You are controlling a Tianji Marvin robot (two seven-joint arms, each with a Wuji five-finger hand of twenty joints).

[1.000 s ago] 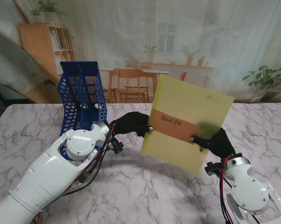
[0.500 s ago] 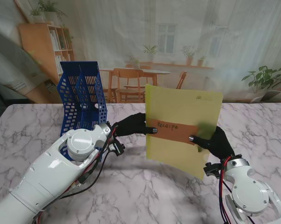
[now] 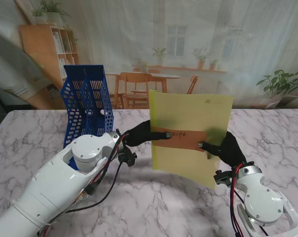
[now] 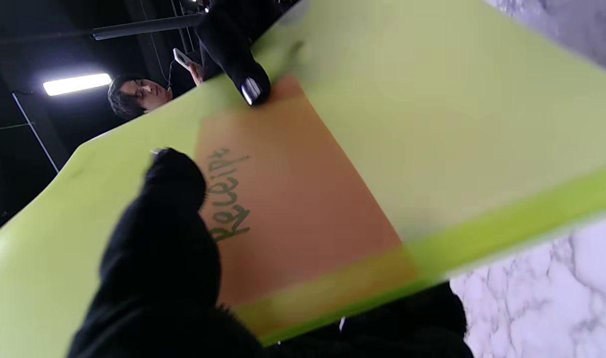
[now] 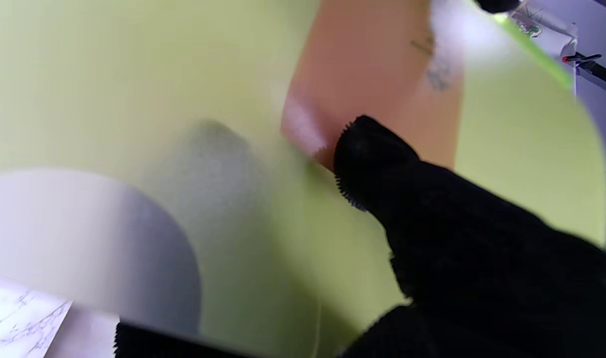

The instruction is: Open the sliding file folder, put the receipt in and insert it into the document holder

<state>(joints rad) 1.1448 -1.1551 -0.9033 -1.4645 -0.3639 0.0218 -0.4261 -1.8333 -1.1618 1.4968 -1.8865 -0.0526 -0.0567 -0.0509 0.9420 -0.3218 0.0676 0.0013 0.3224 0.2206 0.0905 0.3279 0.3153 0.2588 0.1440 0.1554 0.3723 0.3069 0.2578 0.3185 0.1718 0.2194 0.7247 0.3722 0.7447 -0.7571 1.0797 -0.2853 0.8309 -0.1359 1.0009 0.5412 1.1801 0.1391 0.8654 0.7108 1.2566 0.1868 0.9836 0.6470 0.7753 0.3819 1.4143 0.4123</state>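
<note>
A translucent yellow-green file folder (image 3: 191,136) is held upright above the table, between both hands. An orange receipt (image 3: 184,138) marked "Receipt" shows through it (image 4: 283,189) (image 5: 377,74). My black-gloved left hand (image 3: 143,134) is open around the folder's left edge, thumb on the front (image 4: 168,238). My black-gloved right hand (image 3: 224,148) grips the folder's right side, thumb on the front (image 5: 377,164), other fingers behind it. A blue mesh document holder (image 3: 87,106) stands at the far left, apart from the folder.
The marble table (image 3: 153,197) stretches under both arms. The white left forearm (image 3: 64,182) crosses in front of the document holder's base. The right wrist (image 3: 260,202) sits near the table's near right edge.
The folder has swung from tilted to nearly square and upright, and shifted a little left toward the document holder. The right hand kept its hold; the left hand opened.
</note>
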